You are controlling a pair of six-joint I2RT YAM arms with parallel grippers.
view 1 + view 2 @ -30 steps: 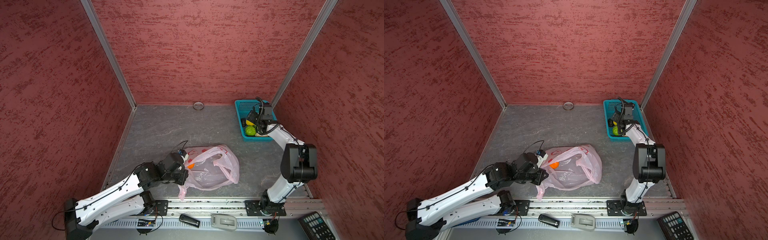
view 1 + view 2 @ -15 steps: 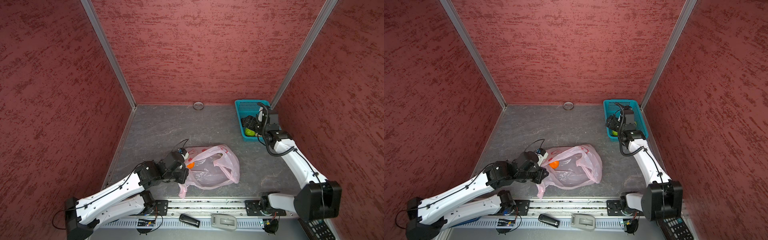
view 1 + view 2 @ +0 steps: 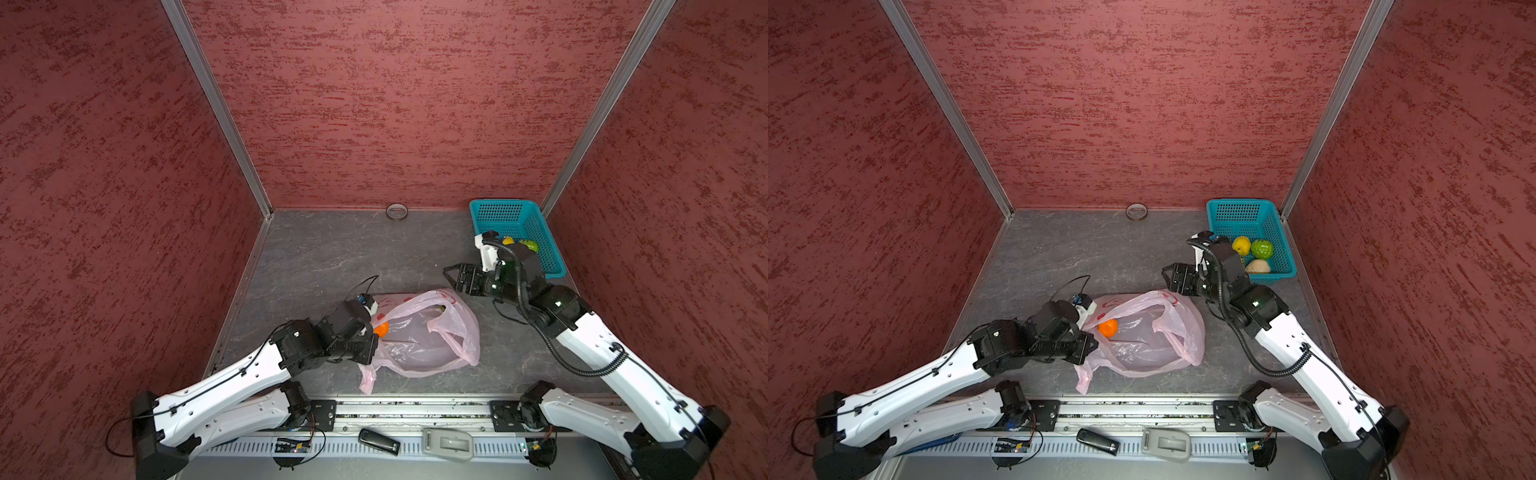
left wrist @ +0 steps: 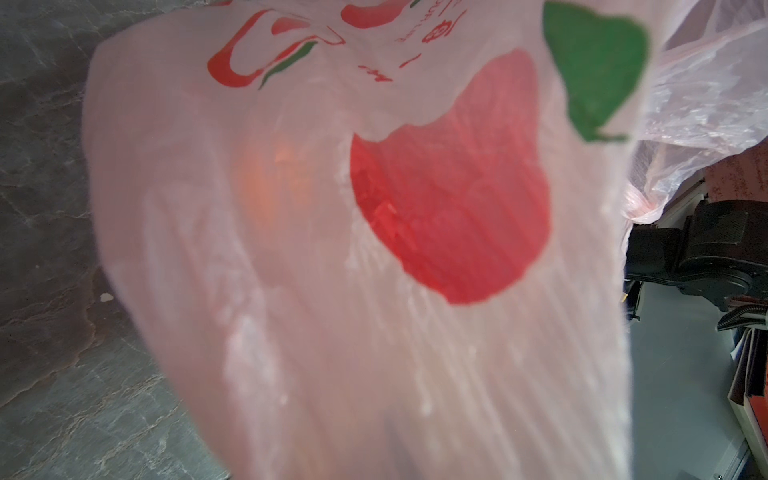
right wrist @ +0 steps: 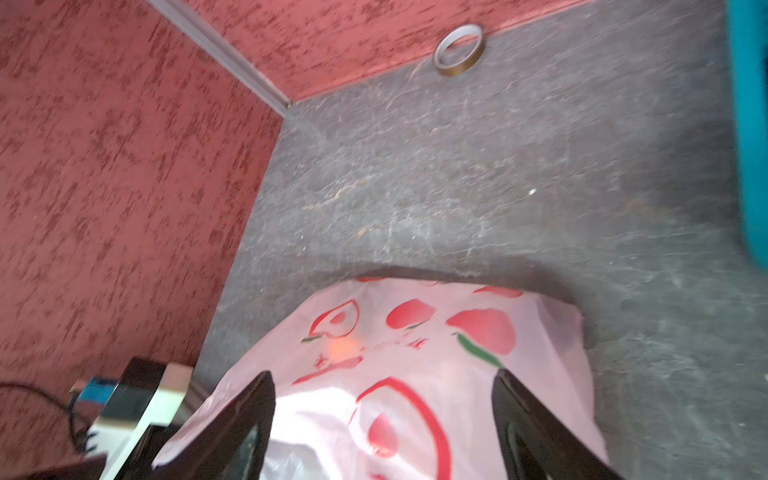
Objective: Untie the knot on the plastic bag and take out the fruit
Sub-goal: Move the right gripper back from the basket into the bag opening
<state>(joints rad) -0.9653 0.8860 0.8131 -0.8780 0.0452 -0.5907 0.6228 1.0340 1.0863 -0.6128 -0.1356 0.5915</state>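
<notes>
Currently the left end effector [image 3: 369, 353] pinches the plastic bag [image 3: 428, 345] at its left edge; the right end effector [image 3: 451, 278] gapes wide beside its far corner, bare tabletop [image 3: 332, 257] beyond.

Behind the plastic bag [image 3: 428, 340] the grey floor [image 3: 332, 249] lies open up to the back wall [image 3: 395, 124], where only a tape ring [image 3: 397, 212] sits. The teal basket [image 3: 498, 212] blocks the far right corner. The left gripper [image 3: 369, 352], clamped on the bag's left edge, bars that side. The right gripper [image 3: 451, 276], jaws wide, hangs over the bag's far right edge.
</notes>
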